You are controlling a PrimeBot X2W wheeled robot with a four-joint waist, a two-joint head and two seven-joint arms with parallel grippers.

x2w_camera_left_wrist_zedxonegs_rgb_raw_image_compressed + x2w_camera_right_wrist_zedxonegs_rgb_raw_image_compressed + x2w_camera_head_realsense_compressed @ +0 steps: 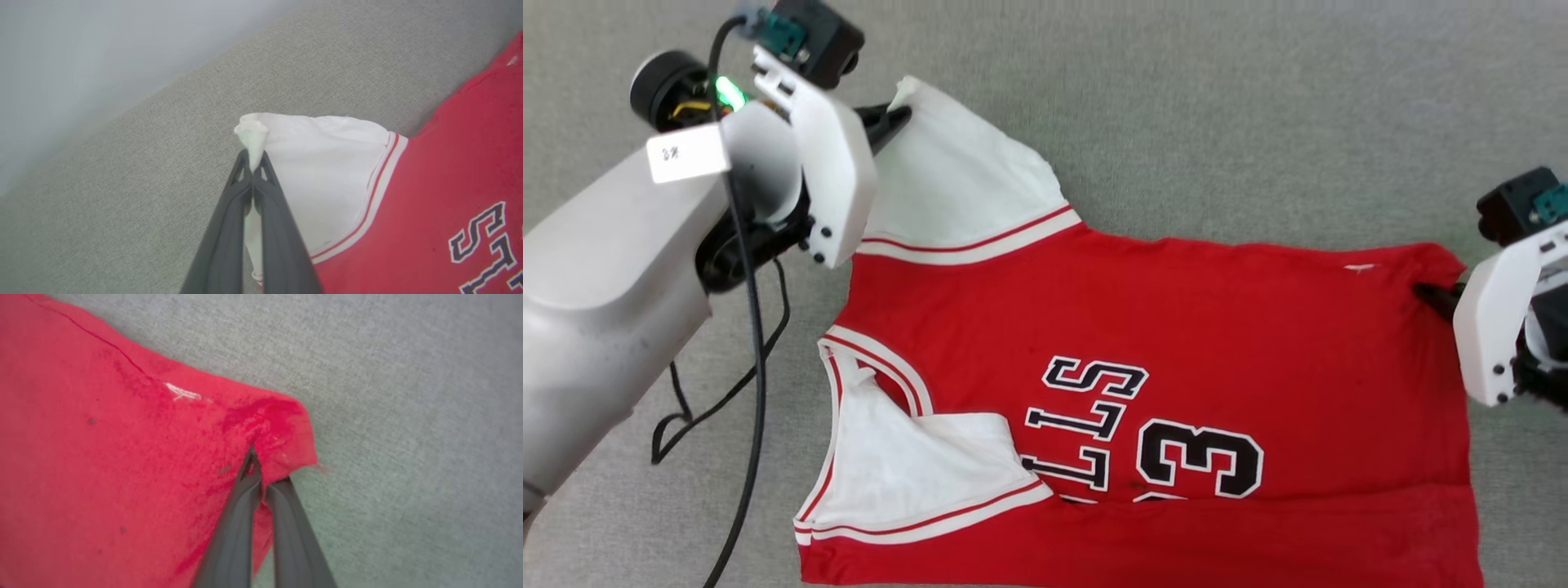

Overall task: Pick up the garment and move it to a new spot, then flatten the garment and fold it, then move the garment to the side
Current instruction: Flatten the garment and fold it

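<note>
The garment point(1176, 327), a red jersey with white short sleeves, striped trim and black letters and a number, lies spread on the grey fabric surface, collar to the left. My left gripper point(894, 114) is shut on the tip of the far white sleeve point(327, 171), which bunches above its fingertips point(261, 163). My right gripper point(1433, 294) is shut on the far hem corner point(282, 424) of the red cloth. The near sleeve point(915, 474) lies folded over the chest, and the jersey's near edge runs off the bottom of the head view.
A black cable point(752, 343) hangs from my left arm and loops on the grey surface point(1258, 106) beside the collar. A pale wall or edge point(81, 61) rises beyond the surface in the left wrist view.
</note>
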